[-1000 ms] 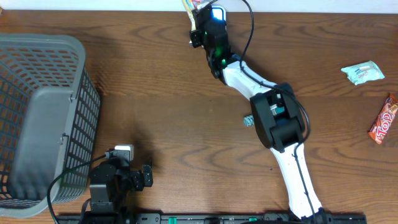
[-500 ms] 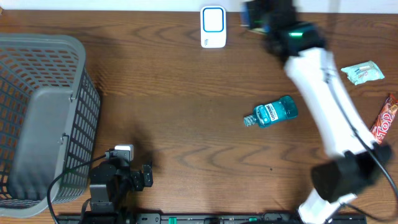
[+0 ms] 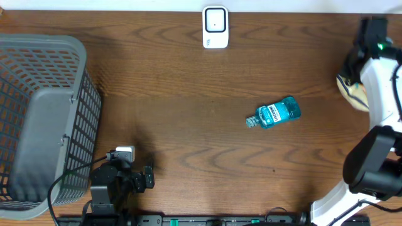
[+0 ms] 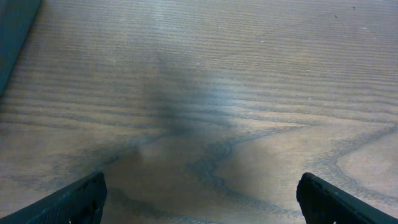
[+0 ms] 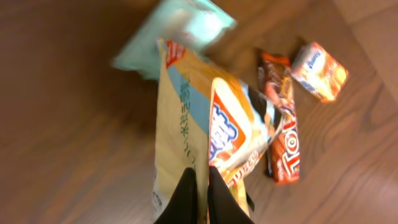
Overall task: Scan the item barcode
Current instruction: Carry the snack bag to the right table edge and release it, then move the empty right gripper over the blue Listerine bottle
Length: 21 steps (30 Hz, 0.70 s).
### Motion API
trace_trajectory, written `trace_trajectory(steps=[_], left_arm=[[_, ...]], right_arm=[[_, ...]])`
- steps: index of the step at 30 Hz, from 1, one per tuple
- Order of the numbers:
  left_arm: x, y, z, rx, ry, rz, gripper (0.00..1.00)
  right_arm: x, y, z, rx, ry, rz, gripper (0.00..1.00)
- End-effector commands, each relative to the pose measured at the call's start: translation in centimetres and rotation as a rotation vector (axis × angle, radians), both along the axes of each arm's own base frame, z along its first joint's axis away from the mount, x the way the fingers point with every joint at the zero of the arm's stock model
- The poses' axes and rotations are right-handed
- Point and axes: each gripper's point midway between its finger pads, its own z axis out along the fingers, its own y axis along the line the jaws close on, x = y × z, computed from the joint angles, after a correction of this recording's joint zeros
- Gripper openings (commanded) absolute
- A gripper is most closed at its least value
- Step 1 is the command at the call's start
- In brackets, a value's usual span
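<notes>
The right end effector (image 5: 200,173) is clamping shut on a cream snack packet (image 5: 180,118) that is sticking out just ahead of it. A teal pouch (image 5: 180,25) and an orange bar (image 5: 283,143) are lying beyond on the counter (image 5: 62,124). The left end effector (image 4: 200,183) is standing wide open.
</notes>
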Motion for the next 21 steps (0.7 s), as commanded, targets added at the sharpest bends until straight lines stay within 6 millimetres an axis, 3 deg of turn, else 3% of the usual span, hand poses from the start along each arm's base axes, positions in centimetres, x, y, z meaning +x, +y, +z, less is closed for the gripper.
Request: trace_trajectory(steps=[1,3,4,5,7,10,12,15,21], left_arm=[[-0.2,0.0,-0.4,0.007,0.014,-0.008,0.98],[-0.2,0.0,-0.4,0.007,0.014,-0.008,0.98],[-0.2,0.0,-0.4,0.007,0.014,-0.008,0.98],[-0.2,0.0,-0.4,0.007,0.014,-0.008,0.98],[-0.2,0.0,-0.4,0.007,0.014,-0.008,0.98],[-0.2,0.0,-0.4,0.007,0.014,-0.008,0.98],[-0.2,0.0,-0.4,0.007,0.014,-0.008,0.98],[-0.2,0.0,-0.4,0.007,0.014,-0.008,0.98],[-0.2,0.0,-0.4,0.007,0.014,-0.008,0.98]], right_arm=[[-2.2,-4.2,-2.0,-0.067,-0.020,-0.125,0.01],[-2.5,-6.0,-2.8,-0.083,-0.043,-0.139,0.02],[-2.8,-6.7,-3.0,-0.077,-0.050,-0.151,0.09],[-2.9,-7.0,-2.9,-0.066,-0.059,-0.156,0.18],[-2.2,-6.8,-1.9,-0.009,-0.114,-0.136,0.70],[-0.8,-5.3,1.4,0.071,-0.199,-0.055,0.81],[-0.3,-3.8,5.0,0.113,-0.266,0.005,0.99],[-0.5,-0.5,11.4,0.185,-0.394,0.109,0.99],[-2.8,7.7,20.0,0.363,-0.621,0.340,0.99]])
